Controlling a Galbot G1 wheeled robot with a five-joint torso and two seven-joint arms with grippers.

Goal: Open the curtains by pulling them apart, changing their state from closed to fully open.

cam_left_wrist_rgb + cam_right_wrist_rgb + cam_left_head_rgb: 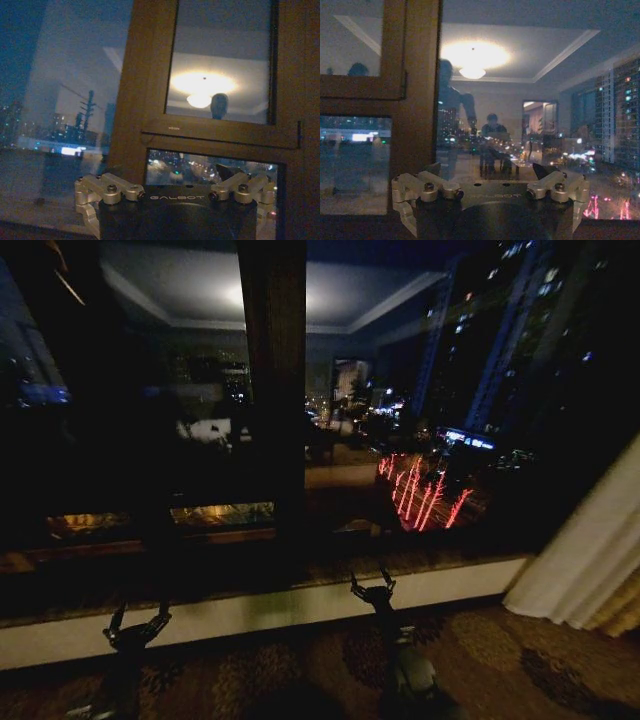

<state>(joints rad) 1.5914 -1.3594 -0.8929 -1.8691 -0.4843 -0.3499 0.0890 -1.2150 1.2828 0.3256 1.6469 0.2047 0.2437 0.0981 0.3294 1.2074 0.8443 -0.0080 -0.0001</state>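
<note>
One sheer cream-white curtain [592,555] hangs gathered at the far right of the head view, its hem on the carpet, leaving the dark window glass [450,440] bare. My left gripper [137,624] stands low at the left in front of the sill, open and holding nothing. To its right, near the middle, my right gripper [373,587] is raised a little higher. It is open too, well left of the curtain and touching no fabric. Both wrist views look over spread fingers at the brown window frame [150,100] and night-time glass.
A white sill [250,610] runs along the foot of the window. A thick brown mullion [272,390] stands between the panes. Patterned carpet [500,660] lies below. A golden-yellow drape [625,612] shows behind the curtain at the right edge.
</note>
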